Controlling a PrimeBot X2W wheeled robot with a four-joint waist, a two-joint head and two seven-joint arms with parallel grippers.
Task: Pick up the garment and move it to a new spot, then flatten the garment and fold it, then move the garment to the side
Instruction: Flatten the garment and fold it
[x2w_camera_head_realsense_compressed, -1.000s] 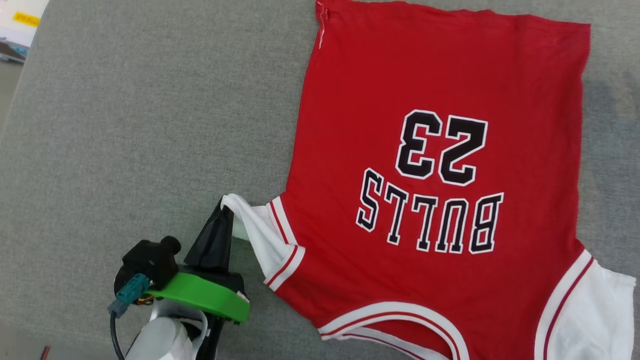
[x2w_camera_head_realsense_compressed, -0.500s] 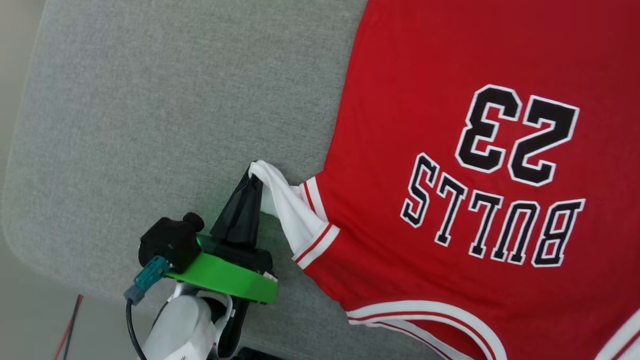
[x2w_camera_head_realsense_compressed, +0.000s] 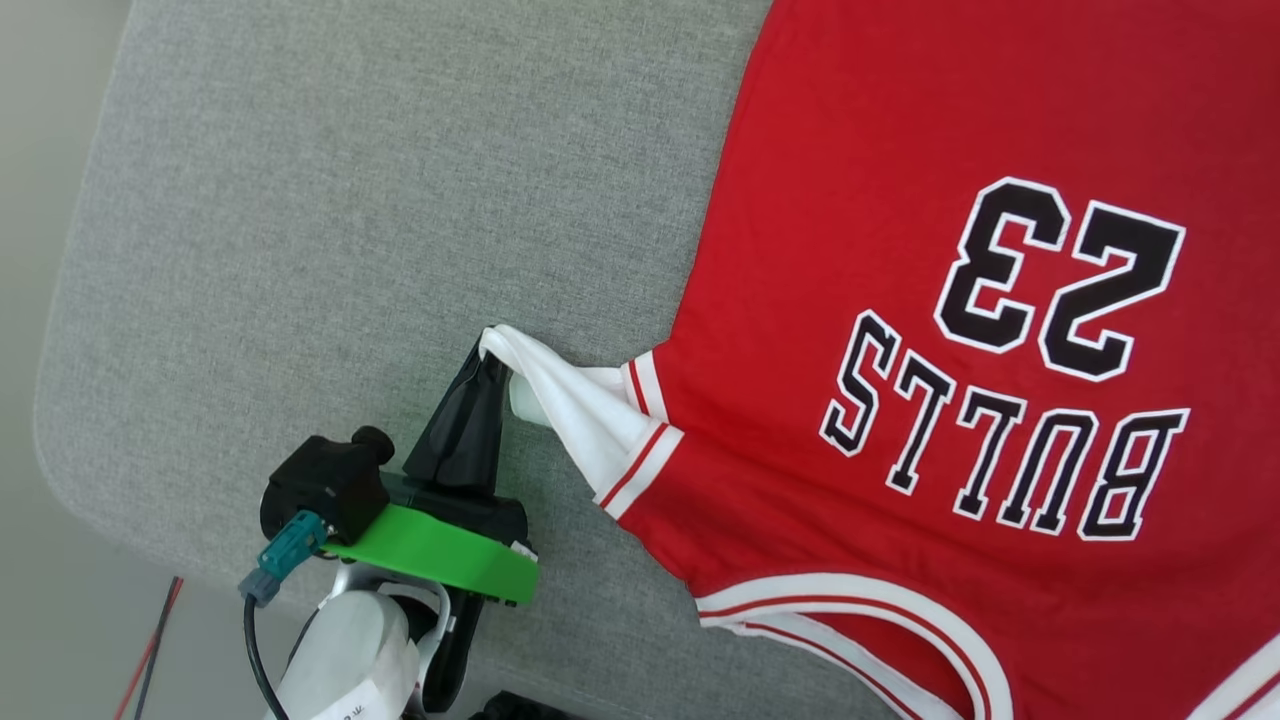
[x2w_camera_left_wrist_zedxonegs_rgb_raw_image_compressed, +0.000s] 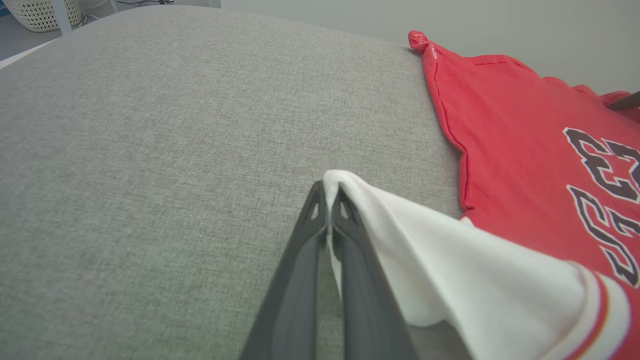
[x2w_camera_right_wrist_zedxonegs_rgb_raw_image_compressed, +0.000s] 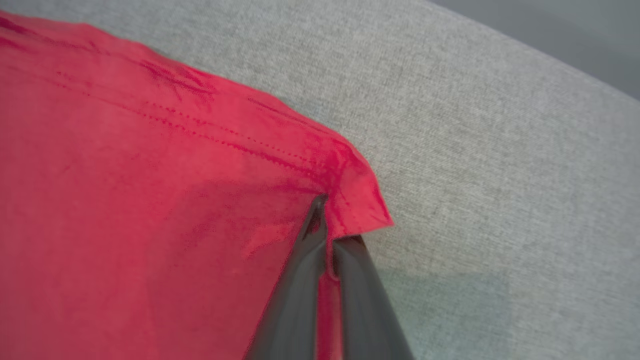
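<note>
Garment (x2w_camera_head_realsense_compressed: 900, 200) clenched by left tool (x2w_camera_left_wrist_zedxonegs_rgb_raw_image_compressed: 329, 194) at sleeve, right tool (x2w_camera_right_wrist_zedxonegs_rgb_raw_image_compressed: 330, 225) at hem; to be drawn taut evenly btwn tools.

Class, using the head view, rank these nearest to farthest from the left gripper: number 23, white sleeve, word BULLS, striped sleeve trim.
1. white sleeve, pinched in the left gripper.
2. striped sleeve trim, just right of the sleeve.
3. word BULLS, on the red body of the garment.
4. number 23, farther right, above BULLS.
</note>
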